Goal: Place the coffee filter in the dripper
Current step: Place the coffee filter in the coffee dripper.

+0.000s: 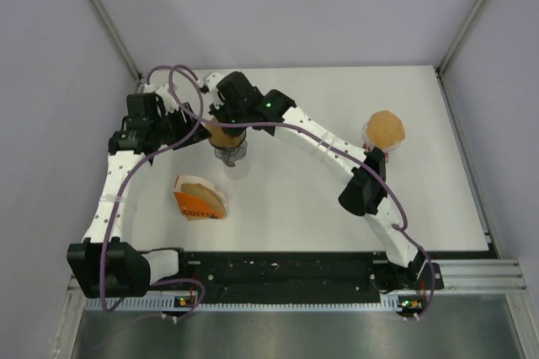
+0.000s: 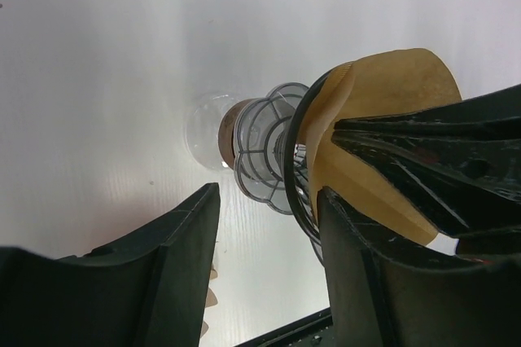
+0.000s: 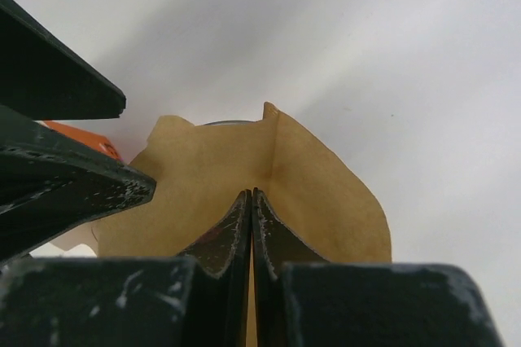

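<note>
A clear glass dripper [image 1: 230, 155] with a black wire ring stands left of the table's middle; it also shows in the left wrist view [image 2: 262, 151]. My right gripper [image 1: 224, 127] is shut on a tan paper coffee filter [image 1: 221, 135] and holds it at the dripper's top. In the right wrist view the closed gripper [image 3: 252, 197] pinches the filter's [image 3: 317, 192] fold. My left gripper [image 1: 194, 127] is open and empty just left of the dripper. In its own view the gripper [image 2: 269, 257] has one finger close beside the dripper's ring and the filter [image 2: 383, 111].
An orange packet of filters [image 1: 200, 200] lies on the table in front of the dripper, and shows in the right wrist view [image 3: 81, 137]. A tan round object [image 1: 384, 129] on a white base stands at the right. Grey walls close the sides.
</note>
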Controlling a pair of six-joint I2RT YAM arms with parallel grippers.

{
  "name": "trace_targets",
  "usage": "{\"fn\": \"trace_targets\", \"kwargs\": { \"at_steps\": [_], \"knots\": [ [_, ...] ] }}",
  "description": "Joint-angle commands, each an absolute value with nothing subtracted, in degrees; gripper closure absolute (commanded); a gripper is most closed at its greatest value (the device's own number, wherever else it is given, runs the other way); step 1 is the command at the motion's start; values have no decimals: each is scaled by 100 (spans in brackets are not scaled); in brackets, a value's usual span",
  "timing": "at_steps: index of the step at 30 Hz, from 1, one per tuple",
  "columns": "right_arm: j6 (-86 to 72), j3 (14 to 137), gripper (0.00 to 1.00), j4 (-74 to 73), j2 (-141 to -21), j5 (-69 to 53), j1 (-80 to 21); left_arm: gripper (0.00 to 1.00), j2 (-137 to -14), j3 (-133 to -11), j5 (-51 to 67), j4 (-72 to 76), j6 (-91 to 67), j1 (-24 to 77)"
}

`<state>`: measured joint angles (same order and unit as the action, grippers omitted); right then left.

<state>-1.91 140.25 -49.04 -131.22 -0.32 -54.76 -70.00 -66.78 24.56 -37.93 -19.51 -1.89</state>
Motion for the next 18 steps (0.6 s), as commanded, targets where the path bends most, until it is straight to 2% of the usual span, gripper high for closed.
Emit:
{"fn": "trace_targets", "kwargs": {
  "at_steps": [1,7,15,17,18],
  "knots": [
    [-53,14124,100,-4483,-12288,-26,-5572,43,-6812,-6952,2496,-3823,-1828,-167],
    [-70,13992,100,-4456,-12094,158,-5546,42,-6785,-6987,2487,-3841,-1793,-167],
    [-88,13738,99,-4447,-11243,509,-5221,34,-6715,-7383,2408,-3964,-1547,-184],
    [-53,13528,84,-4447,-10900,685,-5063,28,-6671,-7426,2356,-3964,-1503,-185],
    [-35,13387,72,-4447,-10742,807,-4975,25,-6653,-7462,2312,-3964,-1494,-185]
  ]
}}
